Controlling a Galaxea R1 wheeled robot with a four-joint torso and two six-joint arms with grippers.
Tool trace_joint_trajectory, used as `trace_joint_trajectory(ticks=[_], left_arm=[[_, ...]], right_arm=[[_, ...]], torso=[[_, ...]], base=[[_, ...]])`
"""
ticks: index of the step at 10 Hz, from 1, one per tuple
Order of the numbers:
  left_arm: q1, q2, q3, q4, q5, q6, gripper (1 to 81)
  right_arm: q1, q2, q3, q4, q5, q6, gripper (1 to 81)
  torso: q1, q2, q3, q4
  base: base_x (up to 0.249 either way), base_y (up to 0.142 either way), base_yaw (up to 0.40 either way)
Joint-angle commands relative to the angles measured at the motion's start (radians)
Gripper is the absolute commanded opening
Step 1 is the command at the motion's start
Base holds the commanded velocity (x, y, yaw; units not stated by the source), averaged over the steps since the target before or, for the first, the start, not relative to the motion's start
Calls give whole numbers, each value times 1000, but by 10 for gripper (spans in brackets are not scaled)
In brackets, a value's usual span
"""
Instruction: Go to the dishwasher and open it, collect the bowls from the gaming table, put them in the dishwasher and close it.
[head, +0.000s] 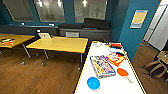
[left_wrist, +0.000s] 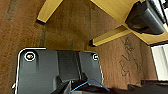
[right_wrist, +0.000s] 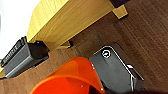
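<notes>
White was the top of the gaming table (head: 110, 83), which was seen in the head view with a yellow edge, reaching from the near foreground toward a teal wall (head: 130, 30). Near the table's close end a blue bowl (head: 93, 83) was set on the white surface, apart from the other items. Just beyond the bowl a colourful board-game box (head: 102, 66) was laid flat, and an orange paddle (head: 123, 73) was placed beside that box, toward the table's wall-side edge. Further along the table another box (head: 115, 59) was seen. Beside the table, away from the wall, 2 yellow desks (head: 60, 44) were stood on a brown wood floor (head: 37, 77). In the right wrist view an orange-red bowl (right_wrist: 71, 80) was shown very close to the camera, above the floor and beside the table's yellow frame (right_wrist: 67, 20); whether the right gripper was clamped on it could not be told. In the left wrist view the state of the left gripper could not be told either.
</notes>
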Motion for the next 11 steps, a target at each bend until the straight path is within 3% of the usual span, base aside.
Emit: trace_joint_trajectory(ticks=[1, 3, 5, 8, 11], left_arm=[[-140, -149, 176, 0, 32, -28, 811], [-206, -173, 201, -6, 44, -62, 811], [-289, -213, 222, -53, 67, -65, 811], [-424, -247, 228, -127, 170, -65, 811], [-571, -247, 224, -170, 275, -65, 811]], right_arm=[[10, 1, -31, -49, 0, -5, 10], [11, 52, -57, -70, -2, -2, 10], [4, 87, -64, -87, -5, -3, 10], [2, 102, -65, -92, -3, -3, 10], [2, 122, -91, -92, -2, -2, 10]], torso=[[0, 0, 0, 0], [0, 0, 0, 0], [0, 0, 0, 0], [0, 0, 0, 0], [0, 0, 0, 0]], base=[[0, 0, 0], [0, 0, 0], [0, 0, 0], [0, 0, 0], [0, 0, 0]])
